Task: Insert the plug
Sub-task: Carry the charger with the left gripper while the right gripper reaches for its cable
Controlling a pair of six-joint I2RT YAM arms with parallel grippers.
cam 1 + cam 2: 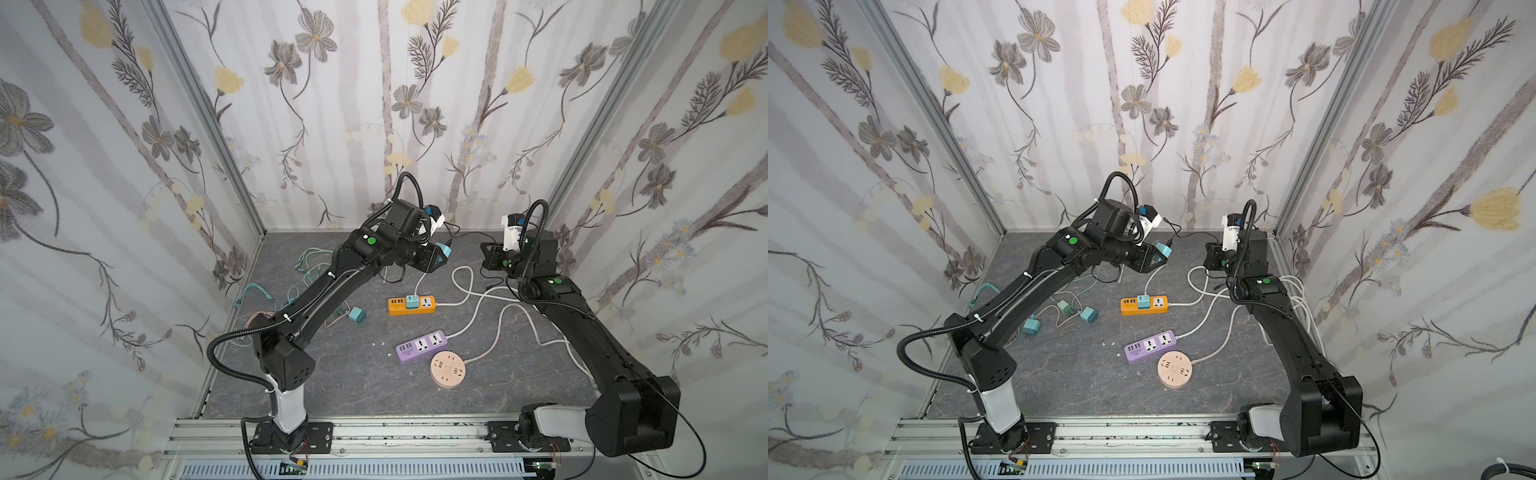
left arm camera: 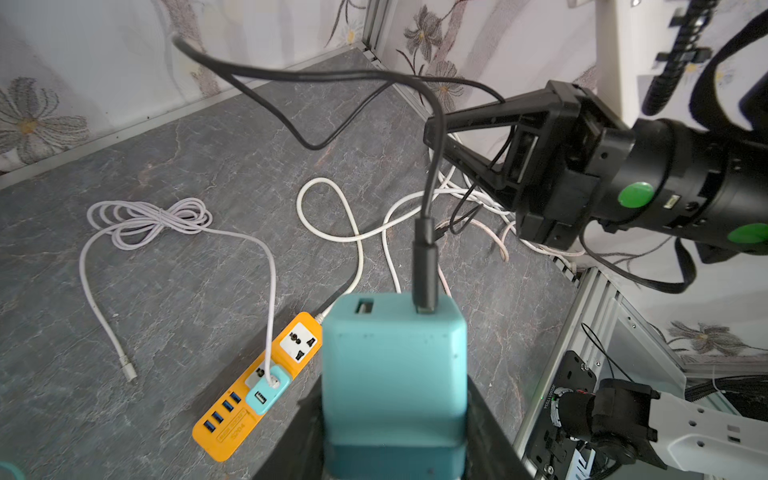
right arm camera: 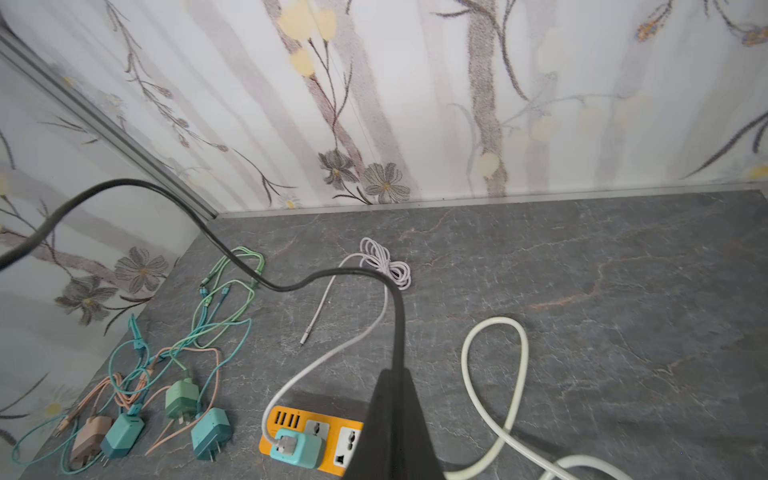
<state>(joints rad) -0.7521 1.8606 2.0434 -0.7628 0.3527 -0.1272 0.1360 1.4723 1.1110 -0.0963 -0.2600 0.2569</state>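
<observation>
My left gripper (image 2: pixel 392 419) is shut on a teal charger (image 2: pixel 392 365), held above the table's far middle in both top views (image 1: pixel 444 251) (image 1: pixel 1165 249). A black USB plug (image 2: pixel 424 270) sits in one of the charger's two ports; the other port is bare. Its black cable (image 2: pixel 316 75) loops up and across to my right gripper (image 2: pixel 432 133), which is shut on it a long way from the plug. The cable leaves the shut fingertips (image 3: pixel 395 378) in the right wrist view. Below lies an orange power strip (image 1: pixel 411 304) with one free socket (image 2: pixel 300 340).
A second teal charger (image 2: pixel 268 388) with a white cable is plugged into the orange strip. A purple strip (image 1: pixel 422 346) and a round pink strip (image 1: pixel 448 369) lie nearer the front. Spare chargers and coloured cables (image 3: pixel 166 399) are heaped at the left. White cords (image 1: pixel 478 299) trail right.
</observation>
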